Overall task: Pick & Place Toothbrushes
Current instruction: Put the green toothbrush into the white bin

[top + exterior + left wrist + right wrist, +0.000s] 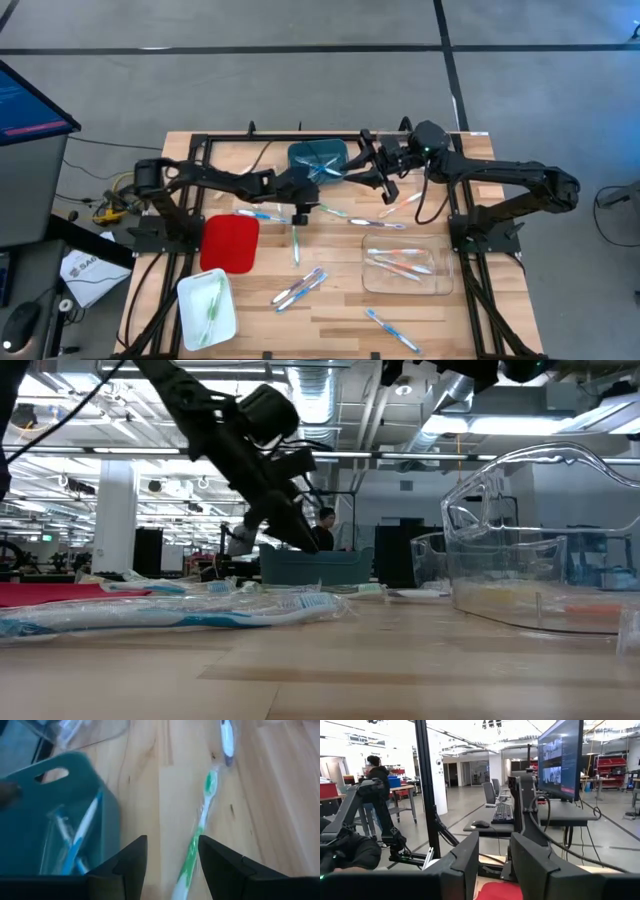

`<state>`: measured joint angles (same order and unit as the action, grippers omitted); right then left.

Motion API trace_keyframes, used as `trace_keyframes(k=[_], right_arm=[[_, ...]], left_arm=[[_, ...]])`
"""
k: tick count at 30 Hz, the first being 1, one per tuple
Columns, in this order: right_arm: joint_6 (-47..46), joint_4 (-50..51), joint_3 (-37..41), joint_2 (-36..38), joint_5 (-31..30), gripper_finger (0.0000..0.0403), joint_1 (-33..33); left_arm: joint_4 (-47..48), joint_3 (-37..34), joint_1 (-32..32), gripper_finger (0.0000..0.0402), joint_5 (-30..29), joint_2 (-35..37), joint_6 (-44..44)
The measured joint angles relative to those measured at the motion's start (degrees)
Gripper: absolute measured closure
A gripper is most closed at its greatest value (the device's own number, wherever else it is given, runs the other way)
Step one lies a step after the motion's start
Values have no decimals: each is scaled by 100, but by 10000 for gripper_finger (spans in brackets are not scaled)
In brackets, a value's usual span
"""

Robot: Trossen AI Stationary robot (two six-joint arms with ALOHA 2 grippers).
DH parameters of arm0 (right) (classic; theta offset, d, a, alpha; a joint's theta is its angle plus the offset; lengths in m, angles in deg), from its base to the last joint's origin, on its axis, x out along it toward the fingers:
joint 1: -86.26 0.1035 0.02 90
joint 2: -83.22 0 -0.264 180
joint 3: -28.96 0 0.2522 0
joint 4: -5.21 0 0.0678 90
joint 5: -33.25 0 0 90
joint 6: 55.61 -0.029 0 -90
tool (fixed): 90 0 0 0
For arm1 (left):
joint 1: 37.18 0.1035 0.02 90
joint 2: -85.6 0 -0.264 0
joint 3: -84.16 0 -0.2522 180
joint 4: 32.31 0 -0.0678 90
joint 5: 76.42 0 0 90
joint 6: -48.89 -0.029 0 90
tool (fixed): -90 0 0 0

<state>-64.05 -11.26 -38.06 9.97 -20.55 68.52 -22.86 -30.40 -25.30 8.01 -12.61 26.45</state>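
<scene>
Thin green-and-white plastic toothbrush (197, 837) lies flat on the light wooden table (280, 795), right beside the teal plastic bin (47, 827) with blue ones inside. Left gripper (172, 862) hovers over its handle, fingers spread, empty. Right gripper (492, 865) sits raised near the bin's far side, slightly parted, holding nothing.

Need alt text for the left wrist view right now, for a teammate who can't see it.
The left gripper hovers with open fingers over a green toothbrush lying on the wooden table. Beside it stands a teal bin holding blue toothbrushes, and a purple-tipped toothbrush lies farther off.
</scene>
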Motion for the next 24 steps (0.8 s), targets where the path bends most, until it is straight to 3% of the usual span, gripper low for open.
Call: trace_keyframes(k=[9,17,24], right_arm=[[0,202,0,22,0,294,11],[0,215,0,22,0,294,11],[0,209,0,22,0,294,11]], left_arm=[[982,672,21,229,391,-879,-24],[996,672,22,230,532,-908,-9],[1053,672,53,267,890,-954,-16]])
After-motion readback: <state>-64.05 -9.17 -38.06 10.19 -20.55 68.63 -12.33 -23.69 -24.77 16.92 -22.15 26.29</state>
